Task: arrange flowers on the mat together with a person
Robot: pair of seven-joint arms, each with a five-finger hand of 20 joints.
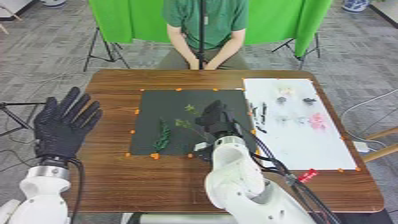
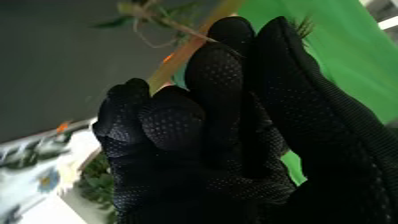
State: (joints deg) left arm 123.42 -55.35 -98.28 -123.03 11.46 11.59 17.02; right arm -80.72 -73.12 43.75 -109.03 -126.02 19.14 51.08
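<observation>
"Where do we find the right hand (image 1: 211,119)?"

"We have it over the right part of the dark mat (image 1: 160,105) in the head view. In the right wrist view, we see its thumb and a finger pinching the thin stem of a leafy sprig (image 2: 158,19), with the leaves out past the fingertips. The other fingers curl in beside them."

"And the left hand (image 1: 62,125)?"

"We see that one off the left side of the brown table (image 1: 107,185), its fingers straight and spread apart. It holds nothing."

"What do we have lying on the mat?"

"A dark green sprig (image 1: 163,136), on the left part, lengthwise and well apart from our right hand. Orange marks dot the mat's edges."

"What about the white sheet (image 1: 324,152)?"

"We find it on the right side of the table, just beside the mat. A pink flower (image 1: 317,120) lies toward its right edge, with a pale flower (image 1: 285,90) near the far end. Dark stems (image 1: 258,116) lie along the side nearest the mat."

"And that red thing (image 1: 307,175)?"

"We see it at the sheet's near edge; we cannot tell what it is."
</observation>
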